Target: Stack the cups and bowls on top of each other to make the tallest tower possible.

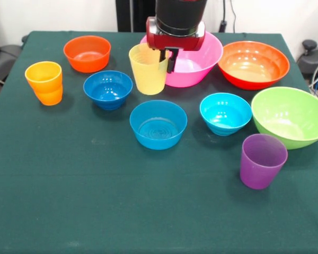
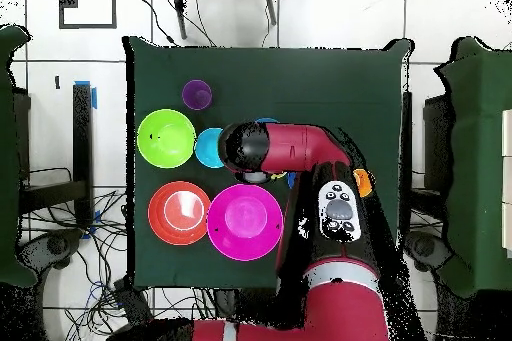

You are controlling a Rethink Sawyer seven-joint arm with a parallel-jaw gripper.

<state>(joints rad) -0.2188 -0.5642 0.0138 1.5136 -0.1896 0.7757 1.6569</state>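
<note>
Gripping yellow cup (image 1: 148, 69) by its rim: gripper (image 1: 167, 62) clamped, one finger inside, one outside | cup upright before pink bowl (image 1: 201, 63), behind mid-blue bowl (image 1: 158, 124) | table (image 1: 95, 201).

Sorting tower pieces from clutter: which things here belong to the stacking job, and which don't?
Job: yellow cup, orange cup, purple cup, four small bowls, three large bowls, gripper.

Not job: green table, cables on floor.
</note>
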